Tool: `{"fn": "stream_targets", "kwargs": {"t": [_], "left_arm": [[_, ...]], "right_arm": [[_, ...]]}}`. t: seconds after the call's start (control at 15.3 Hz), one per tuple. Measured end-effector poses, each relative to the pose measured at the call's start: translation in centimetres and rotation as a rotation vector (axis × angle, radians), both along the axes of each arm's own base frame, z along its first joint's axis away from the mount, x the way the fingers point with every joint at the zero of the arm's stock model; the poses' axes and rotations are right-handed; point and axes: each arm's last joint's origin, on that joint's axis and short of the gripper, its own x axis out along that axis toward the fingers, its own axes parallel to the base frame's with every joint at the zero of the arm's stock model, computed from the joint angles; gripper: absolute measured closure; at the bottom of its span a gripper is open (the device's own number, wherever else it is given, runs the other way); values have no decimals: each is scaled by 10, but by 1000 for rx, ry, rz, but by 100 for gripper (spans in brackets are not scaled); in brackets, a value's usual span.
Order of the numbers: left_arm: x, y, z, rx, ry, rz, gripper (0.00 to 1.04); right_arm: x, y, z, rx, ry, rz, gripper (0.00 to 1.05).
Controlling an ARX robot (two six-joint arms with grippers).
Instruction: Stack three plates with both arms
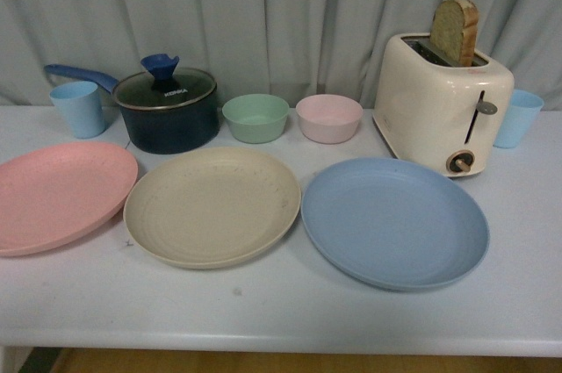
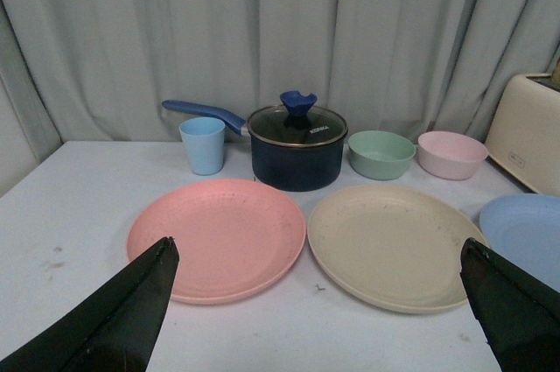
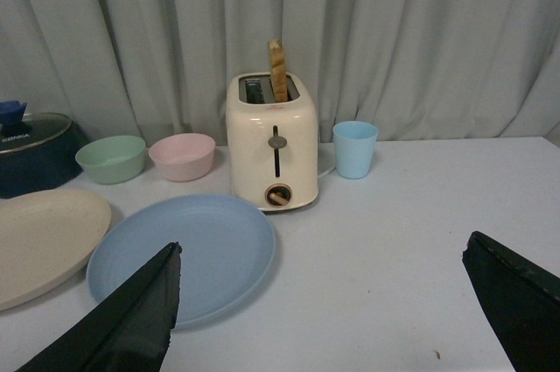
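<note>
Three plates lie flat in a row on the white table (image 1: 281, 312): the pink plate (image 1: 57, 195) at the left, the beige plate (image 1: 212, 204) in the middle, the blue plate (image 1: 393, 220) at the right. None overlaps another. Neither arm shows in the front view. In the left wrist view my left gripper (image 2: 317, 254) is open and empty, held back above the pink plate (image 2: 216, 236) and beige plate (image 2: 394, 243). In the right wrist view my right gripper (image 3: 322, 254) is open and empty, with the blue plate (image 3: 184, 254) off to one side.
Behind the plates stand a light blue cup (image 1: 79, 108), a dark blue lidded saucepan (image 1: 167, 108), a green bowl (image 1: 255, 118), a pink bowl (image 1: 329, 118), a cream toaster (image 1: 442, 101) with a bread slice (image 1: 455, 31), and another blue cup (image 1: 518, 117). A grey curtain hangs behind.
</note>
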Motion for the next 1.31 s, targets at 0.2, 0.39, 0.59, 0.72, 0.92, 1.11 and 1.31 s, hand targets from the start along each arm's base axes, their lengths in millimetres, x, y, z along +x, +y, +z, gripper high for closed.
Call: {"fn": "stream_targets", "kwargs": {"t": [0.2, 0.39, 0.59, 0.72, 0.92, 1.11, 1.31], "left_arm": [[0, 0, 0, 0, 0, 0, 7], [0, 0, 0, 0, 0, 0, 7], [0, 0, 0, 0, 0, 0, 7], [0, 0, 0, 0, 0, 0, 7], [0, 0, 0, 0, 0, 0, 7], [0, 0, 0, 0, 0, 0, 7], [0, 0, 0, 0, 0, 0, 7]], "right_arm": [[0, 0, 0, 0, 0, 0, 6], [0, 0, 0, 0, 0, 0, 6], [0, 0, 0, 0, 0, 0, 6], [0, 0, 0, 0, 0, 0, 6], [0, 0, 0, 0, 0, 0, 6], [0, 0, 0, 0, 0, 0, 6], [0, 0, 0, 0, 0, 0, 6]]}}
